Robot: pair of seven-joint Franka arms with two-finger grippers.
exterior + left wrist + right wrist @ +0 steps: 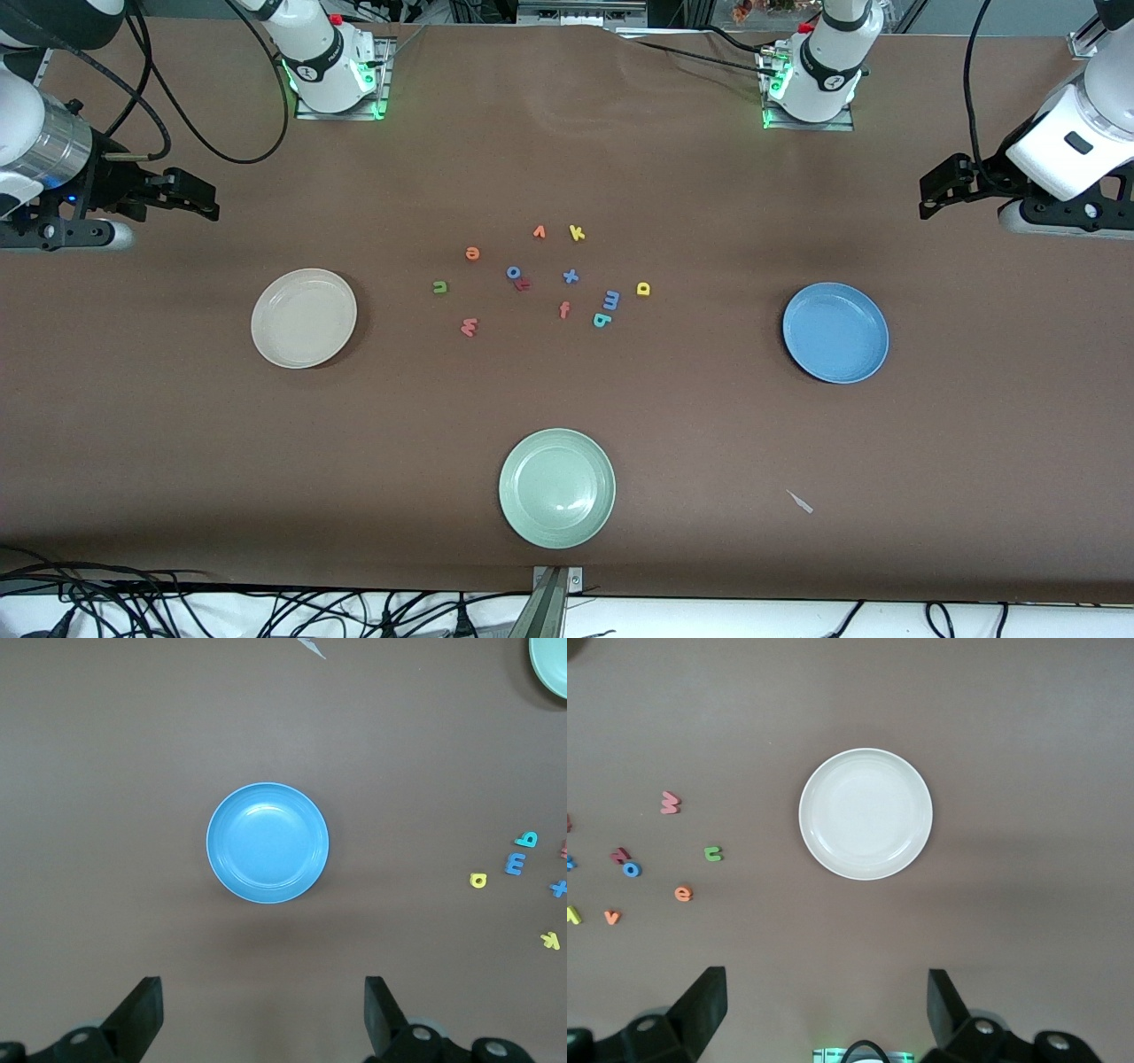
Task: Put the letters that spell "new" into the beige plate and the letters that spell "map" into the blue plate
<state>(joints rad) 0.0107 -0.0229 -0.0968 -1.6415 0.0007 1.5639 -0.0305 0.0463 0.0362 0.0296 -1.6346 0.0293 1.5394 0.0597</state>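
- Brown cloth covers the table (567, 133); 3 plates sit on it and foam letters lie scattered at the centre of the front view.
- Beige plate (304, 318) sits at centre-left of the frame, blue plate (835, 332) at centre-right; both are empty. A pale green plate (557, 487) at bottom centre is not wanted.
- For "new": green n (439, 286), orange e (472, 253) and pinkish-red w (469, 327) lie on the beige-plate side of the cluster.
- For "map": blue m (610, 299), teal p (601, 320) and yellow a (643, 288) lie on the blue-plate side; m and p almost touch.
- Right gripper (190, 197) hangs at the frame's left edge, jaws spread wide and empty; left gripper (943, 184) hangs at the right edge, equally wide and empty.
- No letter is placed yet. A sound start, I judge, is an isolated letter such as w or a.
- Come straight down, pinching across the thin foam.
- Avoid the orange v (539, 232), yellow y (577, 233) and pinkish-red f (564, 309).
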